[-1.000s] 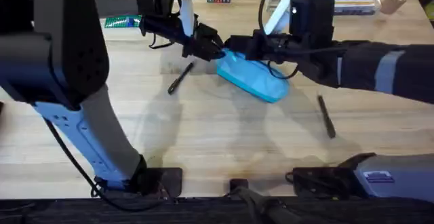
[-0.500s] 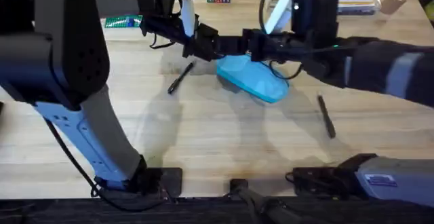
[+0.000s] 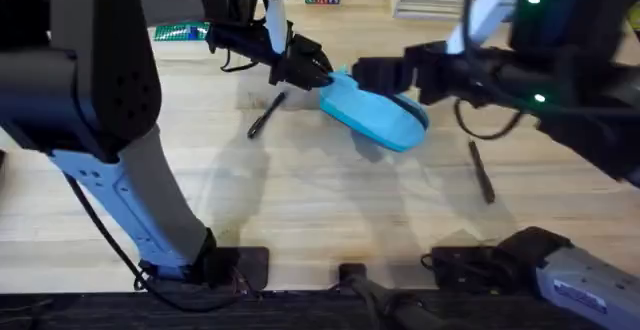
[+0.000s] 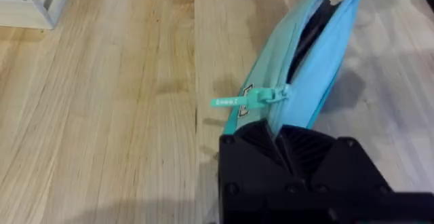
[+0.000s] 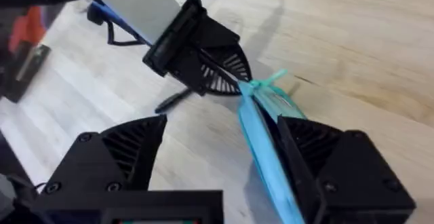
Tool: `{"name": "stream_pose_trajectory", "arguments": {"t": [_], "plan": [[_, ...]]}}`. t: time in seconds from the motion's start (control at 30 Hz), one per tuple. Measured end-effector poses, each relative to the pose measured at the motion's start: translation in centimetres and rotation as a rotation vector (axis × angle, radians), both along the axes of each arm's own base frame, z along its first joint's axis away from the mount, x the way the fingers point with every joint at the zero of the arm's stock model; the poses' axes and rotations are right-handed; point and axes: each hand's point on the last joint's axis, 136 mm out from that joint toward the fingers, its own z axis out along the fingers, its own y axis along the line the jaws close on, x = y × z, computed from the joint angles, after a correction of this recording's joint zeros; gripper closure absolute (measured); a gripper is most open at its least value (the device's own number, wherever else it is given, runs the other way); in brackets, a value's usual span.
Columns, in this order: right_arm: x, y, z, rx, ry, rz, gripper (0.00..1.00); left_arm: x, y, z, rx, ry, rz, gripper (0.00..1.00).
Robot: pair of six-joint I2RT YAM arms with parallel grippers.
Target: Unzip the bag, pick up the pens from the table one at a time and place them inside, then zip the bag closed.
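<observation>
Bag [image 3: 375, 115] on the far middle part of the table [image 3: 300, 200], with one end lifted a little and pinched between the pressed-together fingers of the left gripper [image 3: 318, 72]. Seen from the left wrist: zipper pull [image 4: 247, 100] just beside those fingers, at the held end, and a dark opening [image 4: 313, 30] along the top toward the other end. Judged from this as already unzipped, or nearly so. Right gripper [image 3: 385, 72] just above the bag, fingers spread wide, gripping nothing; in the right wrist view the thin blue edge of the bag close beside one finger, perhaps touching, hard to tell. Pens not yet inside: first pen [image 3: 268, 113] flat on the wood near the held end of the bag, second pen [image 3: 482, 170] well apart on the right side. Step in hand, as a judgement: end of the unzipping, start of the collecting. Next move probably for the right arm: down onto the free end of the bag, fingers closed on it. For the left arm: release of the bag end, leaving the bag to the right gripper. Some care needed later, since a round thin pen on smooth wood rolls easily.
</observation>
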Motion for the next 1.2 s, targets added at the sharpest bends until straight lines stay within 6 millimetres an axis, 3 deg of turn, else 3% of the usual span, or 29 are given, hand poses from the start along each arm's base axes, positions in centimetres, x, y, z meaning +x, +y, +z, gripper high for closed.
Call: {"name": "stream_pose_trajectory", "arguments": {"t": [0.23, 0.4, 0.43, 0.53, 0.57, 0.97, 1.07, 1.2], "plan": [[-2.4, -2.5, 1.4, -0.08, -0.056, -0.034, 0.006, 0.0, 0.0, 0.0, 0.0, 0.0, 0.0, 0.959], [-4.2, -3.6, 1.2, -0.127, -0.049, -0.025, 0.006, 0.0, 0.0, 0.0, 0.0, 0.0, 0.0, 0.959], [-5.9, -4.7, 0.5, -0.178, -0.025, -0.019, 0.006, 0.0, 0.0, 0.0, 0.0, -0.005, -0.002, 0.747], [-6.4, -5.4, 0.2, -0.21, -0.019, -0.032, 0.006, 0.0, 0.0, 0.0, 0.0, -0.004, -0.002, 0.272], [-6.6, -5.9, 0.3, -0.227, -0.031, -0.044, 0.006, 0.0, 0.0, 0.0, 0.001, 0.001, 0.0, 0.016], [-6.7, -6.4, -0.1, -0.25, -0.022, -0.058, 0.006, 0.4, 0.7, 0.2, 0.006, -0.011, 0.016, 0.008], [-6.8, -6.7, -0.4, -0.267, -0.01, -0.068, 0.006, 0.7, 1.6, 1.6, 0.026, -0.049, 0.04, 0.008], [-7.0, -7.2, -0.8, -0.291, 0.005, -0.08, 0.007, 0.4, 3.3, 4.9, 0.073, -0.122, 0.079, 0.008]]}}
